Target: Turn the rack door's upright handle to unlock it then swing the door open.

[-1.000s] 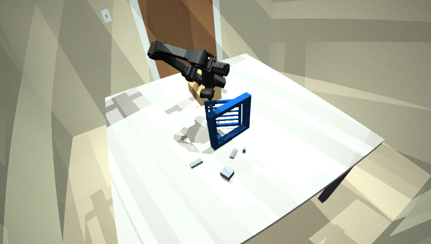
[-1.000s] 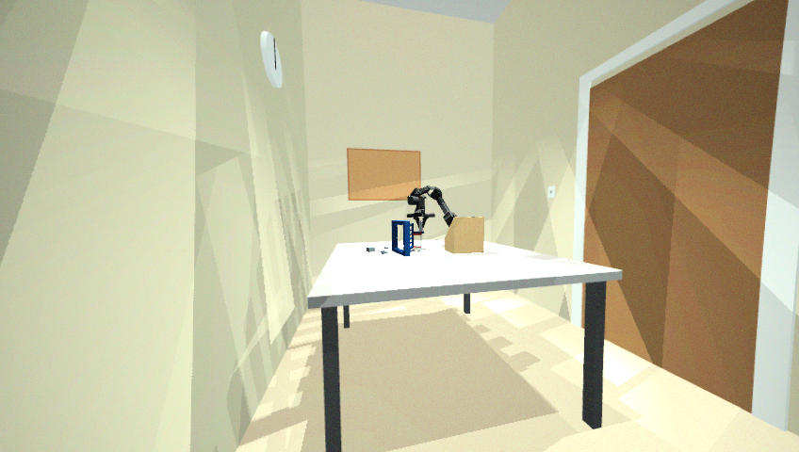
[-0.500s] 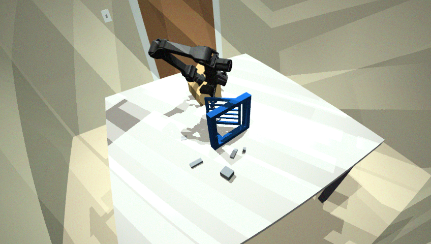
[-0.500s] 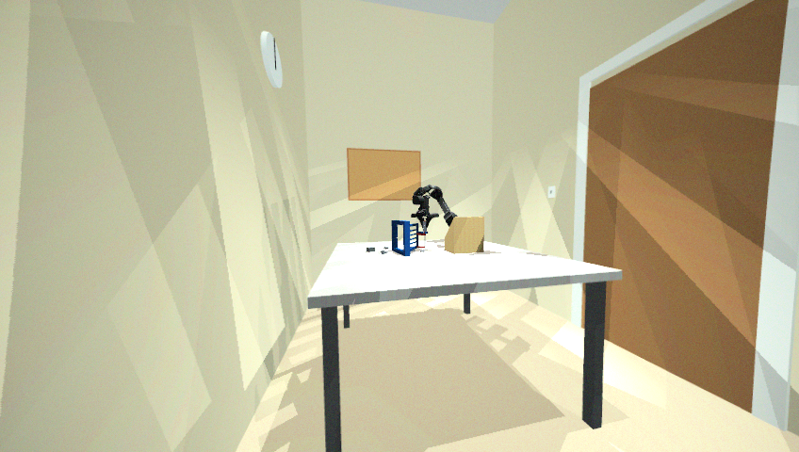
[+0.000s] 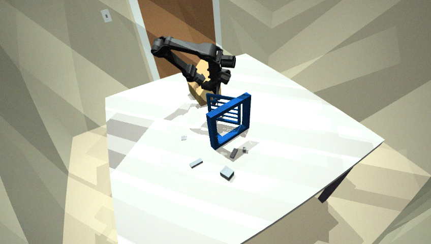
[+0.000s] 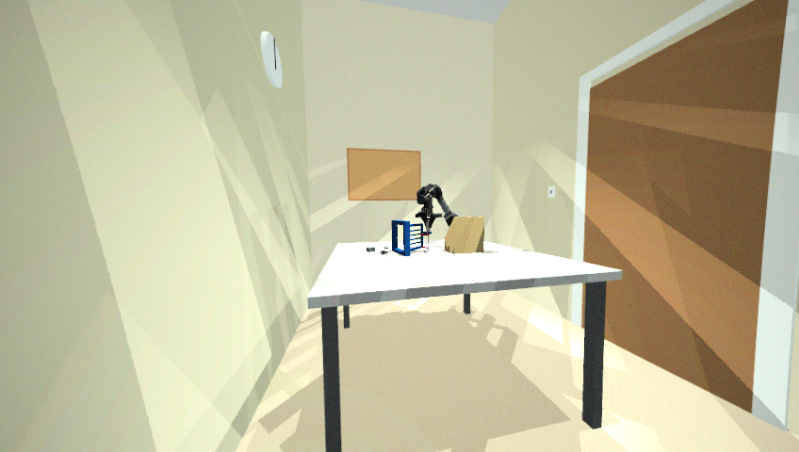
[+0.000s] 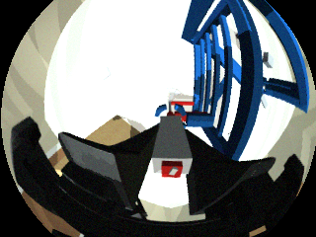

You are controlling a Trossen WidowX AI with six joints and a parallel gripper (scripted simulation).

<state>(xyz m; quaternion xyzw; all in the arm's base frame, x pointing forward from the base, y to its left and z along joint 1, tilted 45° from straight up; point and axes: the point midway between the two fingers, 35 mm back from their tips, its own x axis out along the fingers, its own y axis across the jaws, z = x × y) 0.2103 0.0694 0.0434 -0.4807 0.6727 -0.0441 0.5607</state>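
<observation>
A brown door [image 5: 178, 21] [image 6: 673, 213] in a pale frame stands in one beige wall here, with a wall clock [image 6: 271, 59] and an orange-brown board [image 6: 383, 173] on other walls. Sunlight falls in stripes over the white table [image 5: 169, 199] [image 6: 464, 279], which has dark legs.

From above, I see the blue door frame [image 5: 213, 132] [image 6: 407, 237] [image 7: 298, 74] upright on the worktop, nearer the left edge than the far right corner. Its barred rack door [image 5: 239, 115] [image 6: 421, 236] [image 7: 254, 74] stands swung out of the frame, angled toward the back edge, where the black arm [image 5: 190, 47] [image 6: 447, 210] reaches over. How far open it is, I can't say exactly.

The gripper [image 5: 217, 92] [image 6: 428, 222] [image 7: 170, 130] points down at the free side of that door, its fingers clamped on the upright handle [image 7: 173, 138], a grey bar with red and white at its end.

A tan block [image 5: 196, 92] [image 6: 464, 234] [image 7: 116, 130] sits by the arm, toward the back edge. On the side of the frame toward the front edge lie a square grey block [image 5: 226, 173], a light bar [image 5: 195, 162], a dark bar [image 5: 234, 152] and a tiny cube [image 5: 244, 149]; a small pale piece [image 5: 183, 138] lies toward the left edge.
</observation>
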